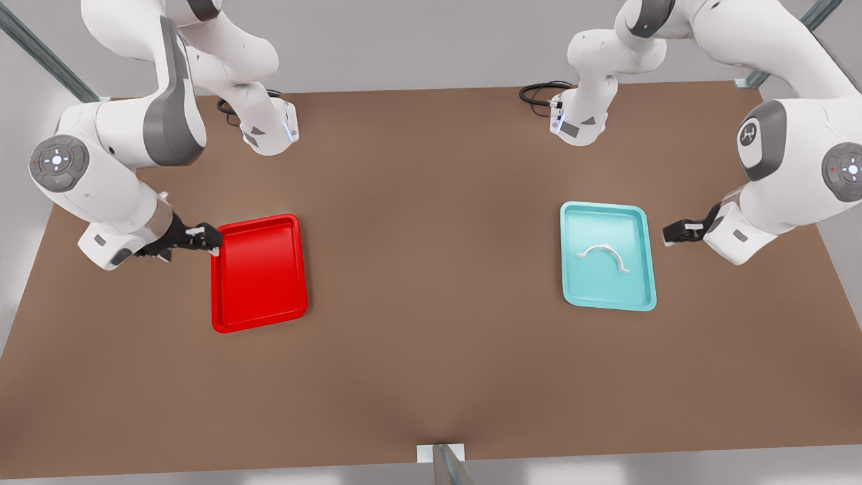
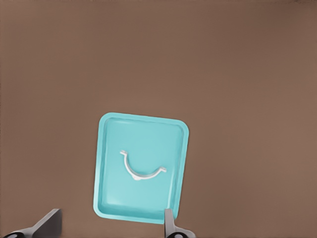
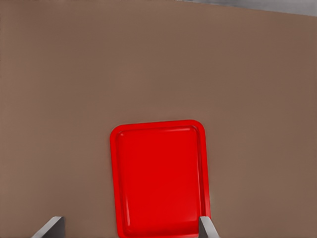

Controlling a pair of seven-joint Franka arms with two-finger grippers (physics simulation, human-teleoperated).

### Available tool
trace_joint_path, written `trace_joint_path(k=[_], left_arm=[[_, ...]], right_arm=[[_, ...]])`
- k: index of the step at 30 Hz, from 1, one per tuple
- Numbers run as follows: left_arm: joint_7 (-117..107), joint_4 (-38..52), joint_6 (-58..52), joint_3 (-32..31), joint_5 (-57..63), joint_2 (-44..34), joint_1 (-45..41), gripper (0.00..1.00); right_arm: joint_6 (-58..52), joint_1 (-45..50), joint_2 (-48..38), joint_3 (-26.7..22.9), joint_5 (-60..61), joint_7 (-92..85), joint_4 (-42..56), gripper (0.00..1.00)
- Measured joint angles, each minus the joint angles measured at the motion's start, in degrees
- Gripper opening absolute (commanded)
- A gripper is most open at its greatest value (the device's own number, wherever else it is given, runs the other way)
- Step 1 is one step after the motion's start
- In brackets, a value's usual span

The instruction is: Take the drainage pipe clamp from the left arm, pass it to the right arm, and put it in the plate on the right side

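Overhead, the thin white half-circle pipe clamp (image 1: 604, 256) lies in the glossy teal tray (image 1: 640, 296); left end effector (image 1: 675, 232), beside that tray, and right end effector (image 1: 202, 237), beside the glossy red plate (image 1: 259, 316), both spread, ungrasping.

Table top (image 1: 431, 283): matt brown, smooth, no visible grain. Plate (image 1: 259, 273): glossy red, plastic-looking, with soft highlights along its raised rim. Teal tray (image 1: 608, 256): smooth satin finish, duller than the plate. Drainage pipe clamp (image 1: 603, 255): plain white, smooth, plastic-like. Arm shells (image 1: 794, 155): glossy white casing with matt grey joint bands. Frame struts (image 1: 40, 50): brushed grey metal in appearance.
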Motion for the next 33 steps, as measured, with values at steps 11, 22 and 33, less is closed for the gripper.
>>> trace_joint_path(k=[11, 22, 33], left_arm=[[-0.01, -51.27, 42.85, 10.03, -4.57, -4.13, -1.0, 1.0], [-0.38, -60.97, 69.02, 9.87, -13.19, 1.14, -2.96, 0.99], [-0.13, -65.79, 73.18, 9.86, -13.44, 2.94, -4.57, 0.89]], right_arm=[[2.32, -0.03, 0.0, -0.05, -0.01, 0.33, 0.01, 1.0], [2.7, -0.05, 0.09, -0.05, -0.01, 0.5, 0.03, 1.0], [2.76, -0.09, 0.09, -0.05, 0.01, 0.56, 0.0, 1.0]])
